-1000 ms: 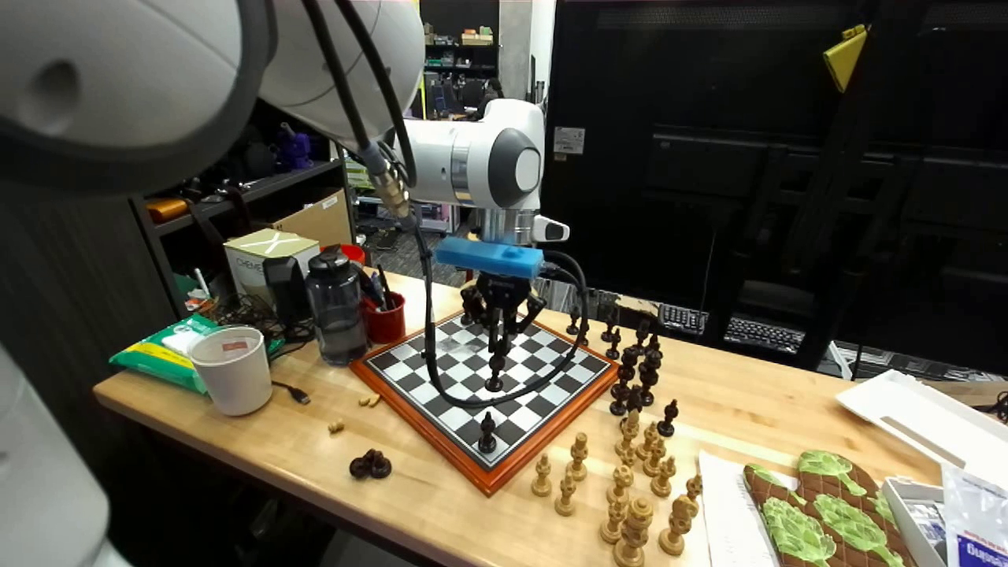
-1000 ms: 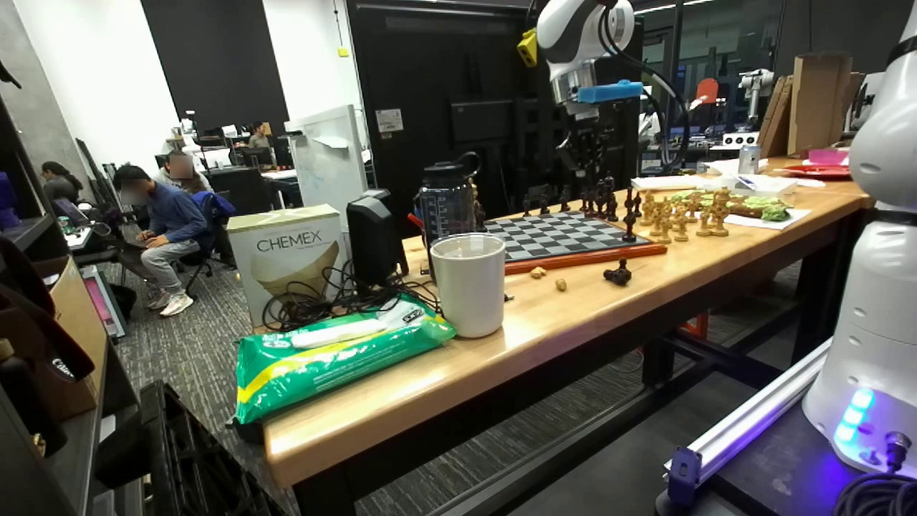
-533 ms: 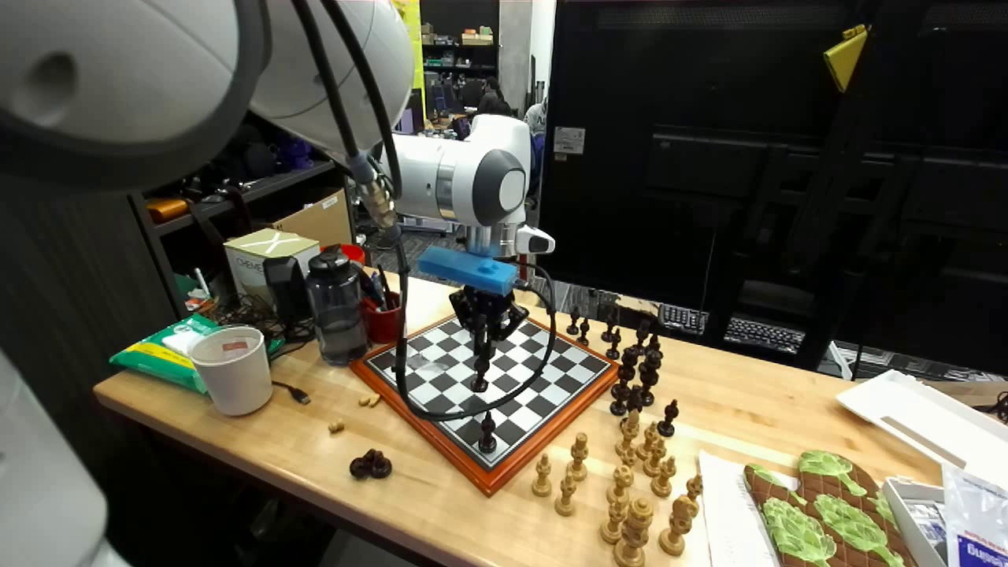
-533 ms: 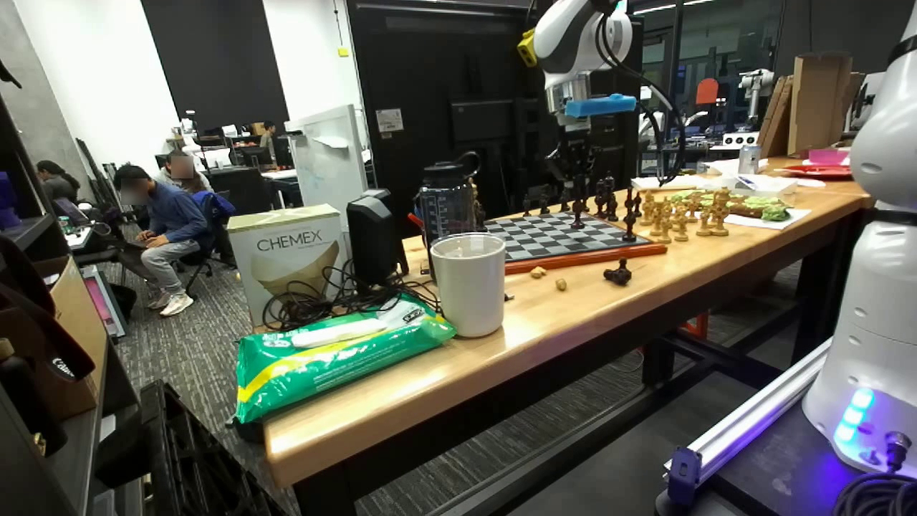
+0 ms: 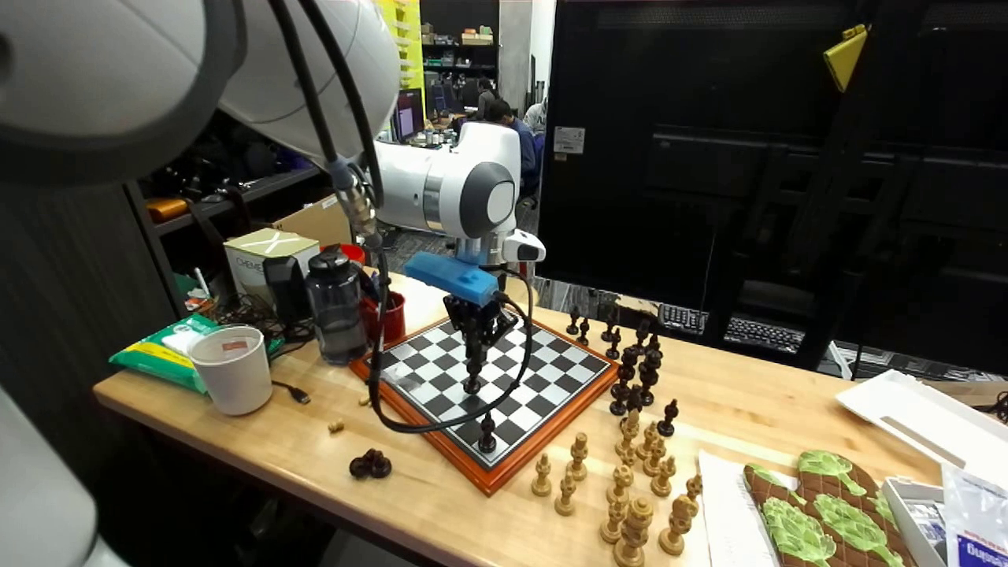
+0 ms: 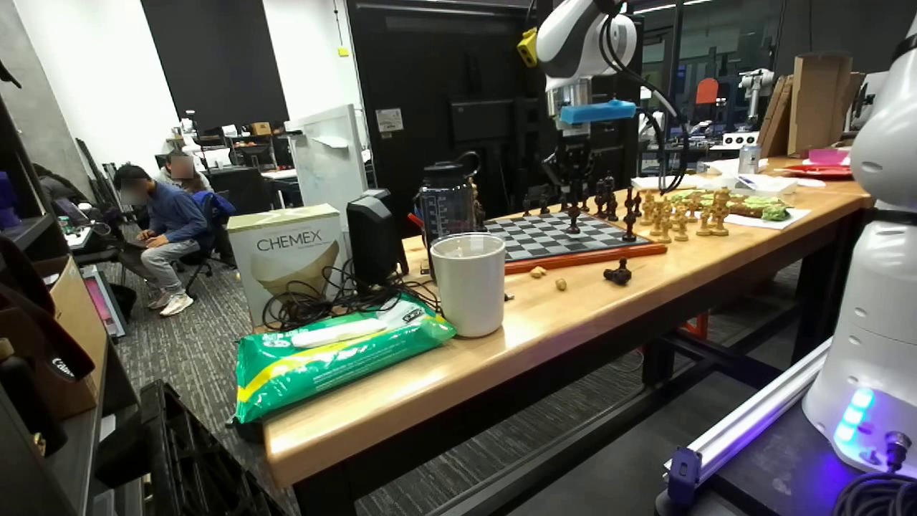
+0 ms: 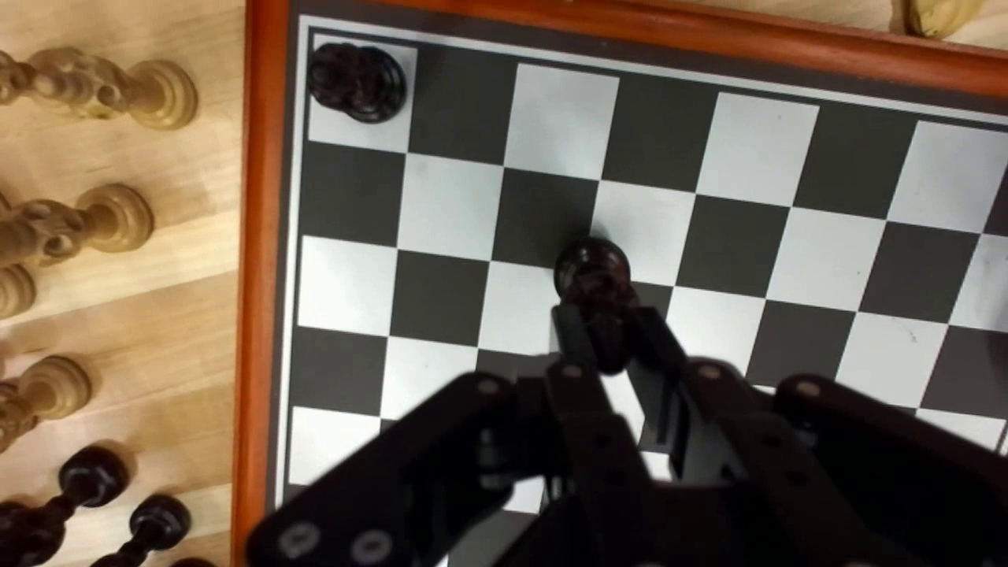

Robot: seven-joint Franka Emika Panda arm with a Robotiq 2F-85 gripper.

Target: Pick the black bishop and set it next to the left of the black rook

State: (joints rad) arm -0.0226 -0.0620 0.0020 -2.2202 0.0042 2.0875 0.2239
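My gripper (image 7: pixel 606 327) is shut on the black bishop (image 7: pixel 592 272), its fingertips (image 7: pixel 660 335) on either side of the piece's upper part. The bishop's base points down over the inner squares of the chessboard (image 5: pixel 551 435); whether it touches them I cannot tell. In both exterior views the bishop (image 5: pixel 472 383) hangs upright below the gripper (image 6: pixel 575 188). A dark piece on the board's corner square, which I take for the black rook (image 7: pixel 358 83), stands apart from the bishop. That same rook (image 5: pixel 487 435) is upright in both exterior views.
Several pale pieces (image 5: pixel 579 457) and black pieces (image 5: pixel 647 370) stand along one side of the board. A fallen dark piece (image 6: pixel 617 272) and peanuts (image 6: pixel 561 284) lie in front. A water bottle (image 5: pixel 335 315), red cup (image 5: pixel 386 319) and white cup (image 5: pixel 232 370) stand nearby. The arm's cable (image 5: pixel 421 429) loops low.
Still gripping the bishop, my gripper has come down and shifted left in both exterior views. The piece in the corner has not moved.
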